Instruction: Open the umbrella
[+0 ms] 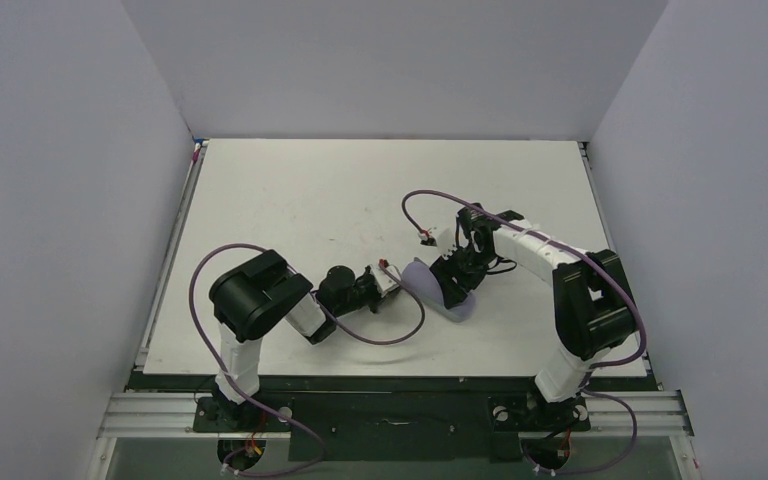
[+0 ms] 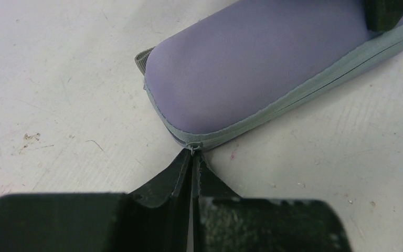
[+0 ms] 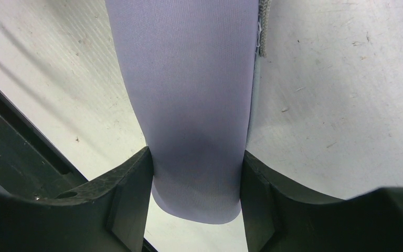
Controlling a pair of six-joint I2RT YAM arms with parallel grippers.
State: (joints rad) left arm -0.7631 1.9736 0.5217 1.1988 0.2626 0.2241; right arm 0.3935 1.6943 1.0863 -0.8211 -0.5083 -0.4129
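No umbrella shows in any view; I see only a flat lilac zip pouch [image 1: 442, 291] lying on the white table. My left gripper [image 2: 195, 153] is shut, its tips pinching the small metal zipper pull [image 2: 193, 147] at the pouch's [image 2: 252, 63] rounded near end. In the top view the left gripper [image 1: 397, 283] sits just left of the pouch. My right gripper [image 3: 195, 173] straddles the pouch [image 3: 189, 105] near its other end, both fingers [image 3: 131, 178] pressed against its sides. From above, the right gripper [image 1: 457, 278] covers part of the pouch.
A grey fabric loop [image 2: 142, 56] sticks out of the pouch's end. The table's black front edge [image 3: 10, 152] shows in the right wrist view. Purple cables [image 1: 380, 340] trail from both arms over the white table [image 1: 310, 190]. Plain walls enclose three sides.
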